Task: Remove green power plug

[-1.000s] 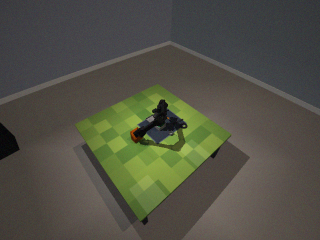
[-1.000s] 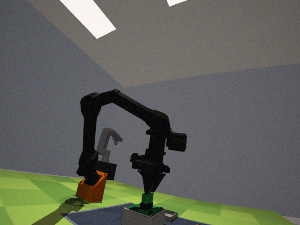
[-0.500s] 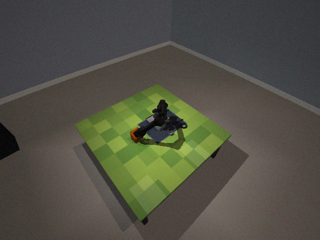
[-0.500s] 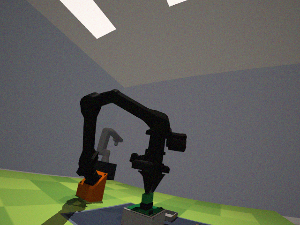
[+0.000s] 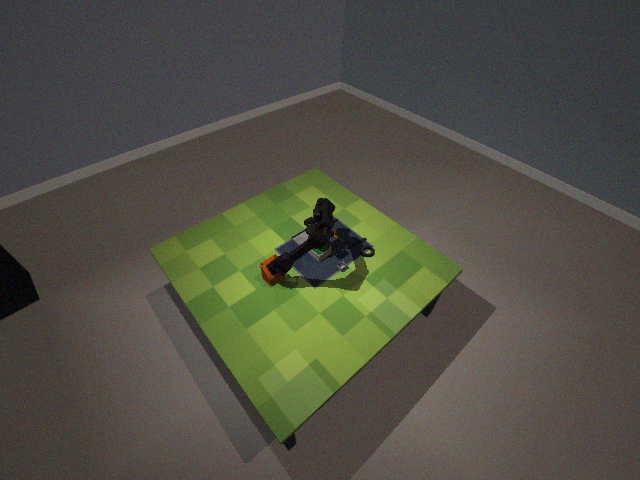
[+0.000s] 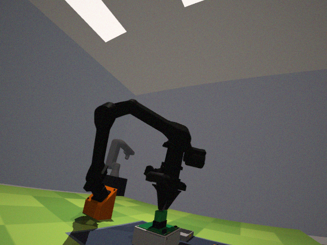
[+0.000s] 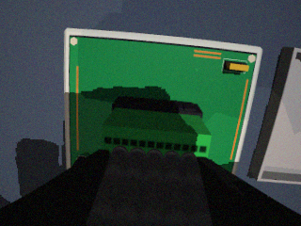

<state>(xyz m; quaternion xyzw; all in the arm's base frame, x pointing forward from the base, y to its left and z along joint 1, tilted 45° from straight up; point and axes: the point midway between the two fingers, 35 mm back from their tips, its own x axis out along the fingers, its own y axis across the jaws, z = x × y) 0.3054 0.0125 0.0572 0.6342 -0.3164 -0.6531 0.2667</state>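
From here, I see the orange base leftmost. Rightward, my gripper points down, the green plug directly beneath its fingertips, the plug standing in the black socket. The grey tray lies further right.

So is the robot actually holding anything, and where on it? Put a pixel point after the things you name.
No: the fingers (image 6: 163, 208) hold nothing; their tips are just above the green power plug's top end, above the black socket (image 6: 159, 224) (image 7: 190, 108).
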